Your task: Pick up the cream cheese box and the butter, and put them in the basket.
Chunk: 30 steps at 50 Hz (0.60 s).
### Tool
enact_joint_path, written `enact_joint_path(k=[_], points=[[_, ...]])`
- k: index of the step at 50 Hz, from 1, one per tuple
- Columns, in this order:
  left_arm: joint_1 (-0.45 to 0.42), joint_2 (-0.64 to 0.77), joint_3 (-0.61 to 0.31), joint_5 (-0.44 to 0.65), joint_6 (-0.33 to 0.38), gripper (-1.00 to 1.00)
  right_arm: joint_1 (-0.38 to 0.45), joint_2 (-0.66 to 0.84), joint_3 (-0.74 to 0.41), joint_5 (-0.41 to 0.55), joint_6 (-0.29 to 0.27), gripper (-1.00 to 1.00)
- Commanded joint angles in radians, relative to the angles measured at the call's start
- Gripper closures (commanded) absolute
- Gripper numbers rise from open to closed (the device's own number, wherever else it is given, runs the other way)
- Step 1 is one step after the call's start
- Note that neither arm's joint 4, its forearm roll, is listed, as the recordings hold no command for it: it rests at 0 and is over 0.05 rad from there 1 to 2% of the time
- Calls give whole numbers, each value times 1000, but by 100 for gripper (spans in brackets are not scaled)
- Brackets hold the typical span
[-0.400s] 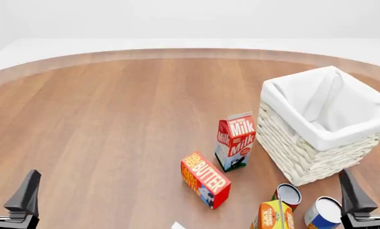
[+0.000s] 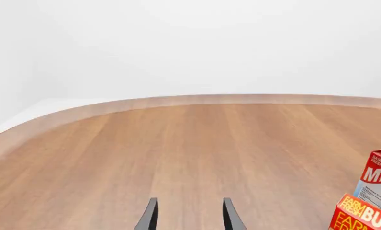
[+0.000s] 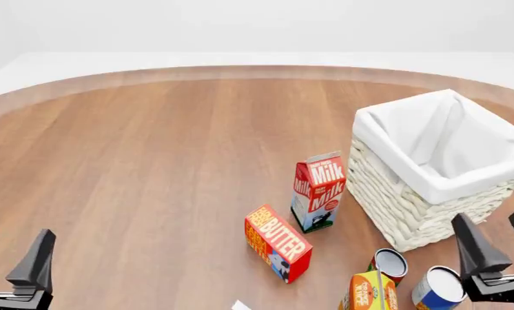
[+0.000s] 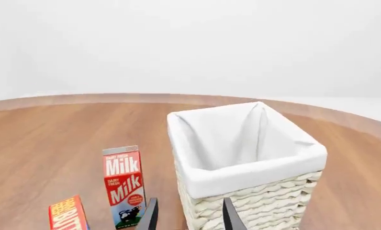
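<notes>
The butter (image 3: pixel 277 242) lies on its side on the wooden table, in front of the milk carton; it also shows in the left wrist view (image 2: pixel 363 218) and the right wrist view (image 4: pixel 69 215). The basket (image 3: pixel 412 200) stands at the right, empty, and shows in the right wrist view (image 4: pixel 254 203). A whitish corner (image 3: pixel 241 304) at the front view's bottom edge may be the cream cheese box; most of it is cut off. My left gripper (image 3: pixel 11 258) is open and empty at the near left. My right gripper (image 3: pixel 496 240) is open and empty, near the basket's front corner.
An upright red-and-white milk carton (image 3: pixel 319 191) stands between the butter and the basket. Two cans (image 3: pixel 391 263) (image 3: pixel 440 286) and an orange carton (image 3: pixel 369 290) sit at the near right, beside my right gripper. The table's curved far edge (image 3: pixel 239 71) runs across the back.
</notes>
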Motion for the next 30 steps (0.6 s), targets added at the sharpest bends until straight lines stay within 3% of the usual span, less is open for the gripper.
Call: enact_joint_path(k=[1,3,4,8,13,15,30], points=[[0,1,0,0,0,-100,126,172,-145,27,41,-100],[0,1,0,0,0,-100,162,218,-190,36,29,-100],[0,1,0,0,0,-100,174,244,-206,38,55,-100],[0,1,0,0,0,-100,250,304,-298,80,53,-100],[0,1,0,0,0,-100,336,371,-382,122,97,-100],[0,1,0,0,0,-100,372,416,-465,171,80,-100],[0,1,0,0,0,-100,488,566,-594,236,85,-100]])
